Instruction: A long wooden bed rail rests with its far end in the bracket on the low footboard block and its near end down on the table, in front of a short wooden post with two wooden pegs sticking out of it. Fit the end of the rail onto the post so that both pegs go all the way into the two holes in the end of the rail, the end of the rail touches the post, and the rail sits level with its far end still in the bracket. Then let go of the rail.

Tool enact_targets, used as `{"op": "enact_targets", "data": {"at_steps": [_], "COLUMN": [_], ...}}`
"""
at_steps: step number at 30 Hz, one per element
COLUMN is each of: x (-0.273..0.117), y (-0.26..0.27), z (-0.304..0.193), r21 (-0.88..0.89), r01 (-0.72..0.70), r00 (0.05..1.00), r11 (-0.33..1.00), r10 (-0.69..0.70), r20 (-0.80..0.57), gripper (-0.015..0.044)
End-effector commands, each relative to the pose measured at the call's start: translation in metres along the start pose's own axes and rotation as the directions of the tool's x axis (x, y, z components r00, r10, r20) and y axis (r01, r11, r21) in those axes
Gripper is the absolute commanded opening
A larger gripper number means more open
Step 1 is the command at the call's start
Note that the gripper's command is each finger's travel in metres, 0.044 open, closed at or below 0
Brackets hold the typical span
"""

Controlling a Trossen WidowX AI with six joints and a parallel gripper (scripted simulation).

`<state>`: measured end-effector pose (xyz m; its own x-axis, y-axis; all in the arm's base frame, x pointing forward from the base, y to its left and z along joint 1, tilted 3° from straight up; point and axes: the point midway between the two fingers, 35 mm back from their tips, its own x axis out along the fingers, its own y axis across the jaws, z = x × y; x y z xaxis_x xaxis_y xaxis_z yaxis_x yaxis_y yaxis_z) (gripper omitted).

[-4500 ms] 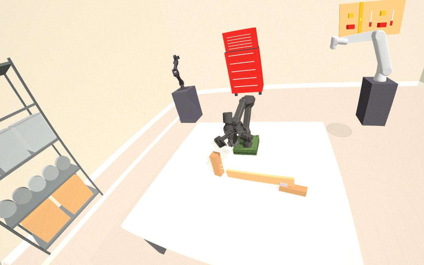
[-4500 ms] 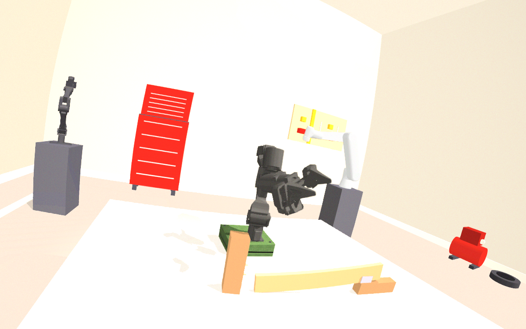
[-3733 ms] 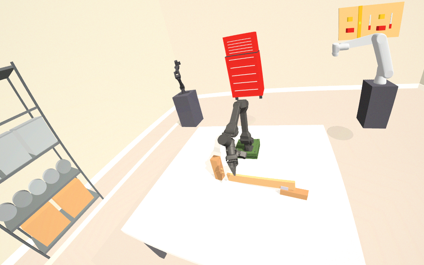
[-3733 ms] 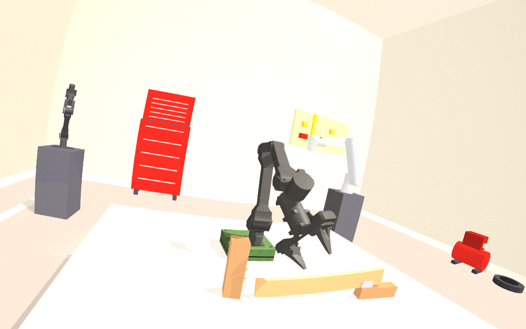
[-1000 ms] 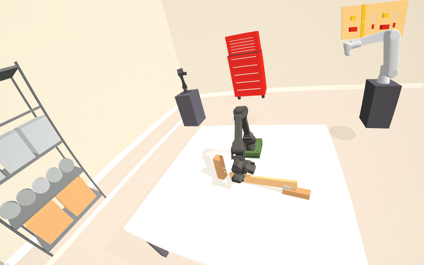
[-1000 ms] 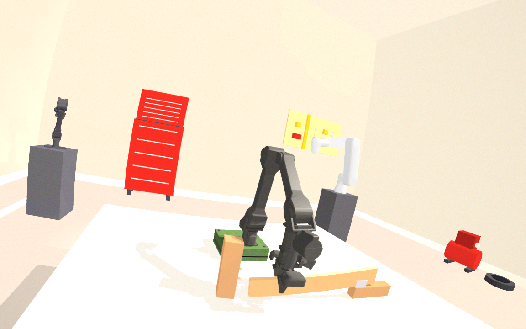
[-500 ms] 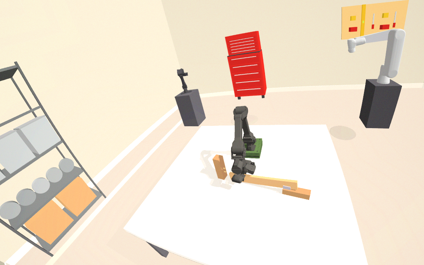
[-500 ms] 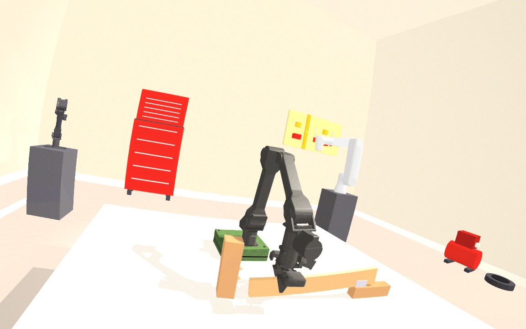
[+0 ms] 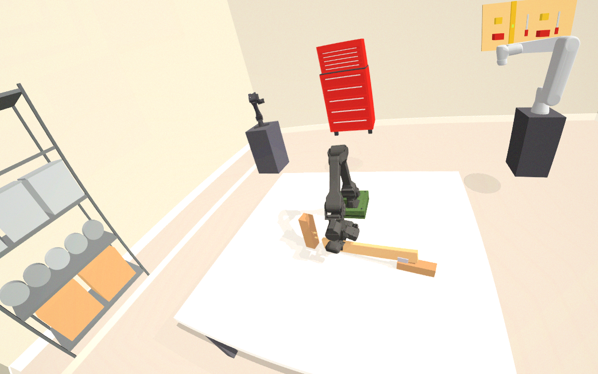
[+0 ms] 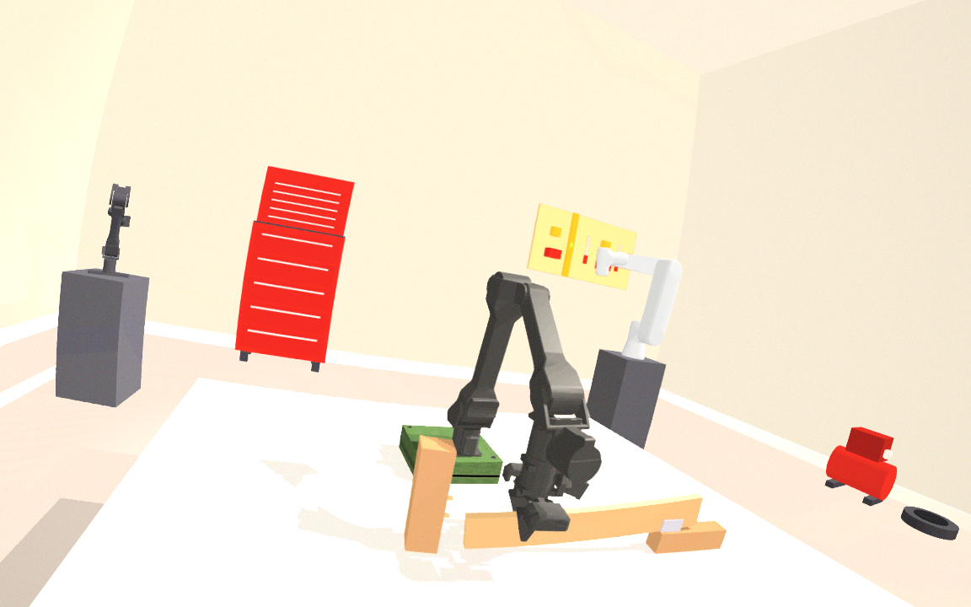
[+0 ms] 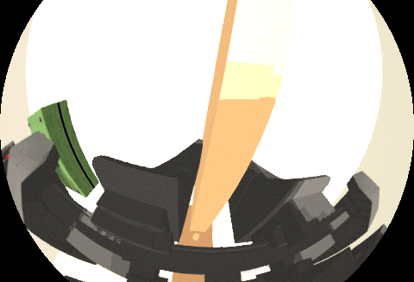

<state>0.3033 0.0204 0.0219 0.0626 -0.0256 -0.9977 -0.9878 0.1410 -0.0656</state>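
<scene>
The wooden rail [image 9: 380, 251] [image 10: 609, 520] [image 11: 235, 144] slopes down from its far end, in the bracket [image 9: 402, 259] [image 10: 672, 525] on the footboard block [image 9: 417, 268] [image 10: 689, 538], to its near end, low at the table. My gripper [image 9: 336, 246] [image 10: 534, 522] [image 11: 226, 157] is shut on the rail near that end, fingers on either side. The upright post [image 9: 309, 231] [image 10: 428, 498] [image 11: 188, 278] stands beyond the near end, with a gap between. Its pegs [image 10: 449, 498] [image 11: 196, 236] point towards the rail; the rail's end sits lower than the upper peg. The end holes are hidden.
The arm's green base block [image 9: 361, 204] [image 10: 413, 445] [image 11: 71, 144] stands on the white table [image 9: 338, 307] [image 10: 195, 468], behind the rail and post. A red cabinet [image 9: 347, 99] [image 10: 292, 279] and two other arms on pedestals stand off the table.
</scene>
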Motion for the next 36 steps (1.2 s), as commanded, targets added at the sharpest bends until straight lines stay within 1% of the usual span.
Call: {"op": "enact_targets", "data": {"at_steps": [1, 36], "x": [-0.005, -0.022], "y": [-0.001, -0.004], "z": [0.000, 0.000], "r21": [0.000, 0.000], "r01": [0.007, 0.007], "r00": [1.000, 1.000], "r11": [1.000, 1.000], "r10": [-0.007, -0.007], "r20": [0.000, 0.000], "gripper": [0.0000, 0.0000]}}
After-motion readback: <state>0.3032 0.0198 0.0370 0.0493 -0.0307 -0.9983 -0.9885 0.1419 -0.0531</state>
